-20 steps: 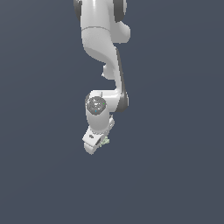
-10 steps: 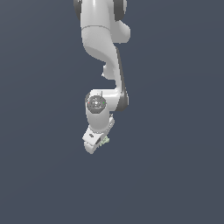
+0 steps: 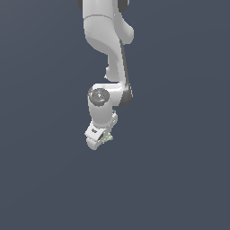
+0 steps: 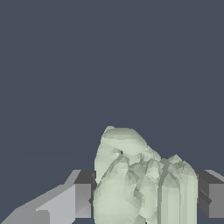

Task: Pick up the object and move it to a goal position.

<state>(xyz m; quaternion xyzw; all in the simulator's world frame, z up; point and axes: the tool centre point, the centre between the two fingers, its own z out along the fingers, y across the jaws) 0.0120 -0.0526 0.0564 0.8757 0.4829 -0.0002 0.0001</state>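
The white two-fingered robot gripper is clenched on the small pale green, lumpy, faceted object. In the wrist view the two dark grey finger pads stand on either side of the lump, each touching its flank, with no gap visible on either side. The lump fills the space between the pads and pokes out past them, away from the wrist, so its longer dimension looks to run along the fingers rather than across them; that is a judgement from one close view only.

In the exterior view the gripper hangs at the end of the white jointed arm, tilted toward about 7 o'clock. The green object shows only as a speck at the gripper's 3 o'clock edge, tucked against the fingers and mostly hidden by them. Around it is plain dark blue-grey background; no surface edge and no goal marker can be seen, so whether the object is lifted clear cannot be told.

Since the thing sits between the fingers, the coming move seems to depend on carrying it without loosening the grip.
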